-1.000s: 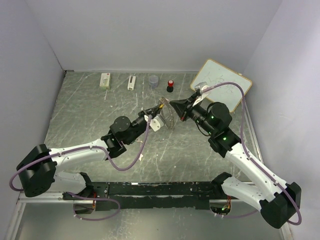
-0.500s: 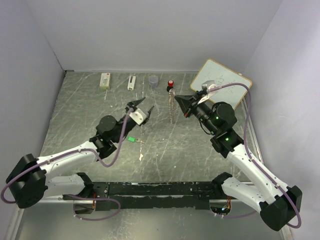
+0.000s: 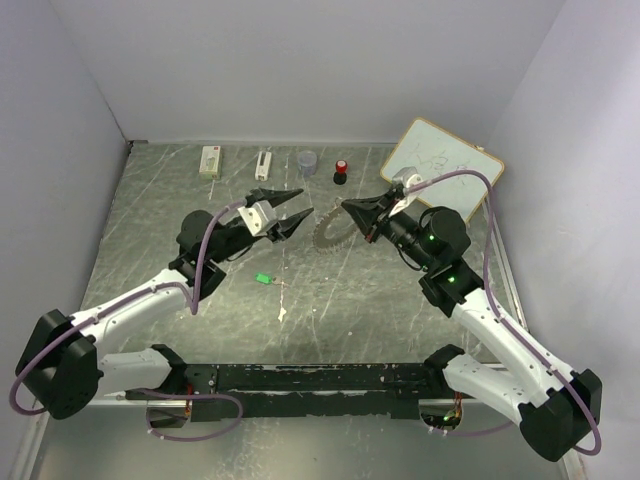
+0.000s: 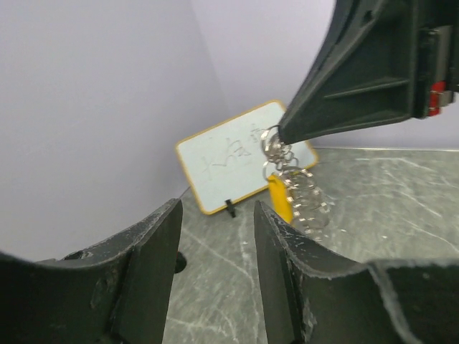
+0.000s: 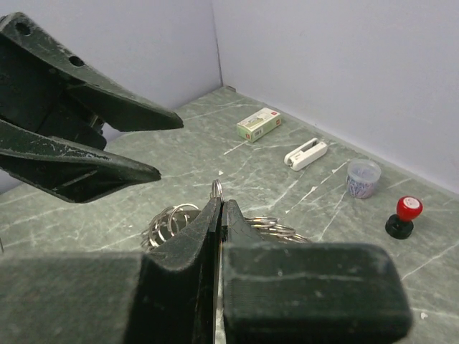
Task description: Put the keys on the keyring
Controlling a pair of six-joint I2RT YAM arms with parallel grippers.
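Note:
My right gripper (image 3: 346, 205) is shut on the keyring (image 3: 327, 232), a ridged silver ring that hangs tilted above the table. In the right wrist view its pads pinch a small loop of the keyring (image 5: 217, 190), with more loops (image 5: 169, 221) below. The yellow-headed key (image 4: 278, 195) hangs with the keyring (image 4: 305, 197) in the left wrist view. The green-headed key (image 3: 264, 278) lies on the table, apart from both grippers. My left gripper (image 3: 304, 202) is open and empty, just left of the ring. Its fingers (image 5: 107, 154) point at the ring.
Along the back edge stand a small box (image 3: 210, 161), a white clip (image 3: 263, 164), a grey cup (image 3: 307, 162) and a red-capped black knob (image 3: 341, 170). A whiteboard (image 3: 443, 168) leans at the back right. Walls close in left, back and right.
My left gripper opened and drew back left from the ring. The green key still lies on the table. The ring has swung to a tilt.

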